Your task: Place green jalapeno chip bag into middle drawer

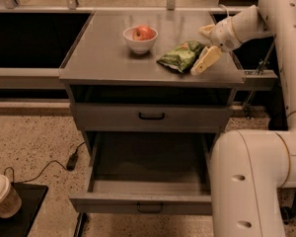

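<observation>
The green jalapeno chip bag [181, 56] lies flat on the grey cabinet top [103, 58], right of centre. My gripper [203, 46] is at the bag's right end, just above the top, open, with one finger [206, 30] behind the bag's end and the other [205, 60] in front of it. It holds nothing. The middle drawer [140, 204] is pulled out below, its boxy tray showing nothing inside, its black handle at the front.
A white bowl with a red apple [140, 37] stands left of the bag. A closed drawer [150, 116] sits above the open one. My white arm [251, 181] stands at the drawer's right. A paper cup [2, 196] stands on a black surface and a cable [49, 167] lies on the floor at left.
</observation>
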You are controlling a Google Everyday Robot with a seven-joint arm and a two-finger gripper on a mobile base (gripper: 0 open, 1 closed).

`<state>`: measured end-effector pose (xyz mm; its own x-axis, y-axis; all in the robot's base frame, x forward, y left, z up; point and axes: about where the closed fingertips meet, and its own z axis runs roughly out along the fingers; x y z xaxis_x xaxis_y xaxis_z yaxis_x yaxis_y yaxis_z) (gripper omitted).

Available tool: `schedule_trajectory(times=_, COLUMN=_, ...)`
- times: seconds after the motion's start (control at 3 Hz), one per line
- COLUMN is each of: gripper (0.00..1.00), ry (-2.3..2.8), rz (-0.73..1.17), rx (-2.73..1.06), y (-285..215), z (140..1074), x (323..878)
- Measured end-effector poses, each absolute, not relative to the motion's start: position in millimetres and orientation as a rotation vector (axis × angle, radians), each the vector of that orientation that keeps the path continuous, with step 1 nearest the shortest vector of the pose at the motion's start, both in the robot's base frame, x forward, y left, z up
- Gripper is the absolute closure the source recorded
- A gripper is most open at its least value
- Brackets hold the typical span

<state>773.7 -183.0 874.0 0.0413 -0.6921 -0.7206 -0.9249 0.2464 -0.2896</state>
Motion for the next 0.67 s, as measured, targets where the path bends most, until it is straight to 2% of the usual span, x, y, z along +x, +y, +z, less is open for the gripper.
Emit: schedule_trajectory(times=0.67, gripper=0.00, ry=1.773, rz=0.331, rx=-1.395, y=-184, z=861, x=801)
